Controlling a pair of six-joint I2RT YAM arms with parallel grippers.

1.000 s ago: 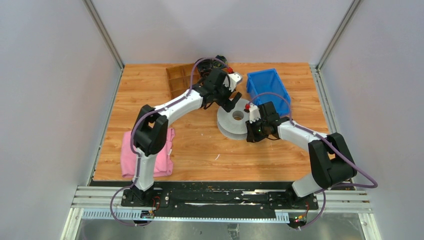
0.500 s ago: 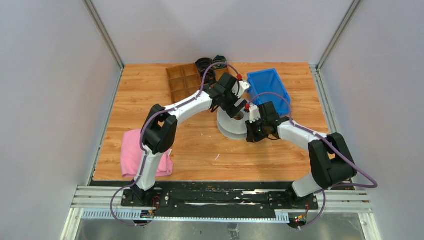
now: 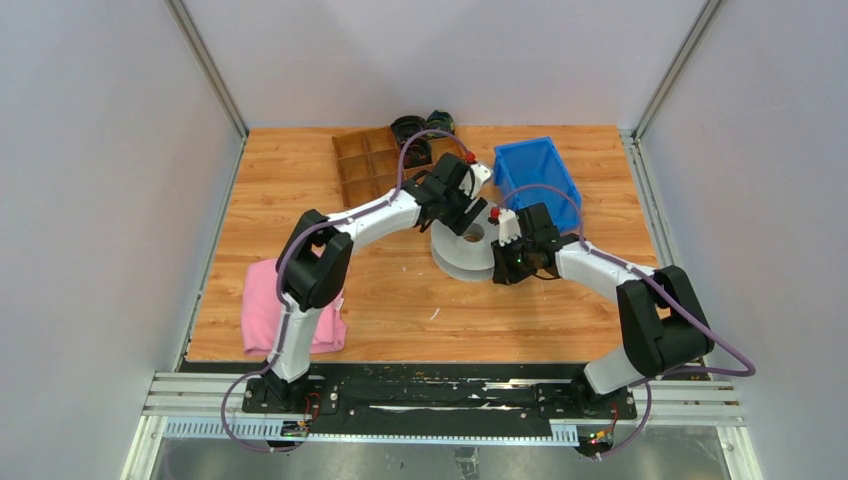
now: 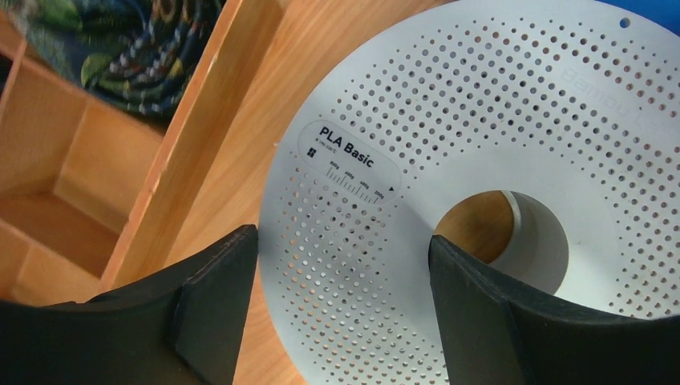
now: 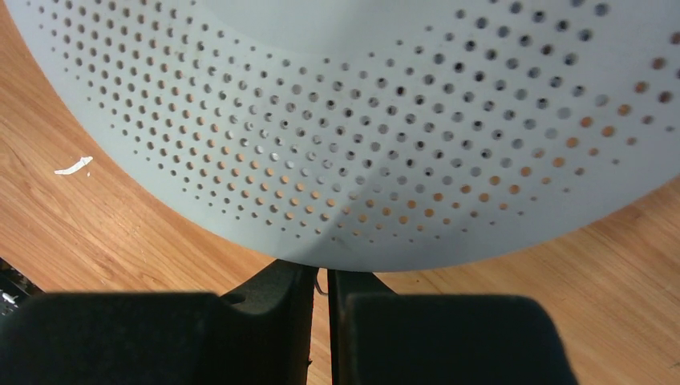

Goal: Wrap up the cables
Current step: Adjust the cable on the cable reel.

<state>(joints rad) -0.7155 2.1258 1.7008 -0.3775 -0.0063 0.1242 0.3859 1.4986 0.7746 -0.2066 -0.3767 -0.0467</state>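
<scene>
The top camera sits high up behind both arms and looks down on the whole table (image 3: 400,300). The left wrist camera rides behind the left gripper (image 4: 338,245). It looks out past the fingers (image 4: 216,313), very near the grey spool (image 4: 449,136) in front of them. The right wrist camera looks past the right gripper (image 5: 321,274), even nearer, at the rim. All three views share that spool.
</scene>
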